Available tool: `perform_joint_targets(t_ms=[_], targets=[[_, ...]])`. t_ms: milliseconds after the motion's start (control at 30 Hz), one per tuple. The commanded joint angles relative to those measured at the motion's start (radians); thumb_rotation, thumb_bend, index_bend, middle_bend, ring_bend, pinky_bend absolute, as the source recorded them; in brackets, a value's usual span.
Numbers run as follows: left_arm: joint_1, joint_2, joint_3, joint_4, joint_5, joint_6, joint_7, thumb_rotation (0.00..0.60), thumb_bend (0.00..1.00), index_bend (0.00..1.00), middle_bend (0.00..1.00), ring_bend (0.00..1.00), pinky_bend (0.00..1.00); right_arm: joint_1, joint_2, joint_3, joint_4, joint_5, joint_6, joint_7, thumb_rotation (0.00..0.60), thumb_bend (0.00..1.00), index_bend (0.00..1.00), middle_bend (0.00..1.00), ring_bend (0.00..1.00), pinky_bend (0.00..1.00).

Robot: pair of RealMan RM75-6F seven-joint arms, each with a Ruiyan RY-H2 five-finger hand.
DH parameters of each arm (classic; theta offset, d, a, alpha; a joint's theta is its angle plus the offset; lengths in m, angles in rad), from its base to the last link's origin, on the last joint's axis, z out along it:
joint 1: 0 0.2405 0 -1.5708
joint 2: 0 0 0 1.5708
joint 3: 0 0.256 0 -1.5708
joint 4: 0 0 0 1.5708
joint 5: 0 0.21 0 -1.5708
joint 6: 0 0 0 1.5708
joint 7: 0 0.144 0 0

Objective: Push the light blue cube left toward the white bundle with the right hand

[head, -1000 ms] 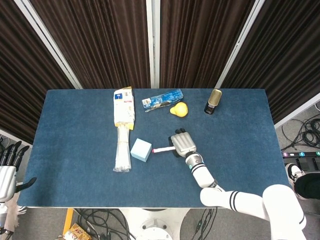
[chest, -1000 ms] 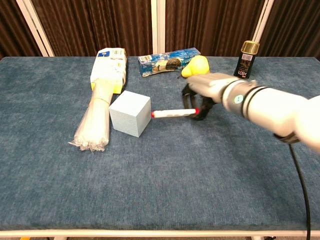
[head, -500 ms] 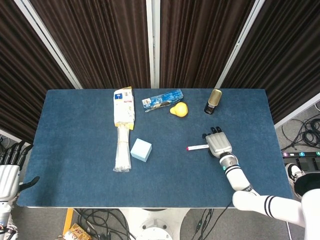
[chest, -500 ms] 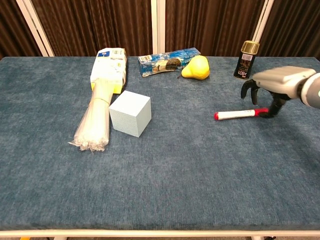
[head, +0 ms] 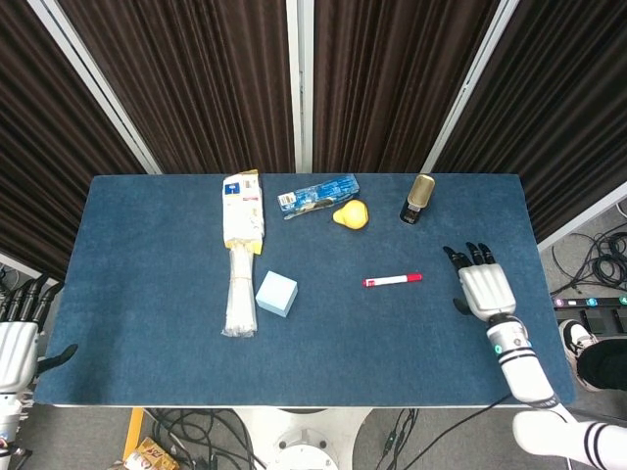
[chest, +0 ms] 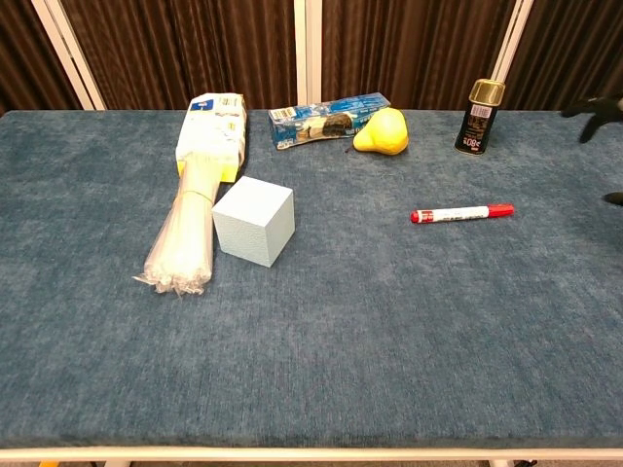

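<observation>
- left robot hand: off the table's left edge, far left of everything, fingers up and apart, holding nothing. Not involved.
- bundle: white, long, lying front-to-back well left of the right robot hand; yellow-and-white printed end at the far side.
- cube: light blue, just right of the bundle, very close to it. Head view shows a thin strip of table between them; touching or not, cannot tell. Chest view reads the same.
- progress, as a judgement: cube sits right beside the bundle, so the push looks done or nearly so. At most a small nudge left remains to close the gap.
- blue packet, pear: at the far side, up-left of the right robot hand, away from the push line.
- marker: red and white, lying loose on the table between cube and right robot hand, not held.
- can: dark, gold top, upright, far side, just up-left of the right robot hand.
- right robot hand: near the table's right edge, released, fingers spread, grasping nothing. Cube is well apart to its left, marker in between.
</observation>
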Motion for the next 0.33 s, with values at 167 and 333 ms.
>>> perform_joint_targets(t_ms=[167,333], targets=[[-0.002,-0.002,-0.003,0.0,-0.009,-0.006,0.001,0.6,0.05,0.17,0.14,0.07,0.13,-0.26,0.125,-0.092,-0.058,-0.287,0.311,0.264,0.6,0.18,0.1,0.21,0.0,0.05],[-0.002,-0.007,-0.003,0.0,-0.013,-0.008,0.003,0.6,0.05,0.17,0.14,0.07,0.13,-0.353,0.145,-0.113,-0.091,-0.372,0.435,0.28,0.6,0.18,0.1,0.21,0.0,0.05]])
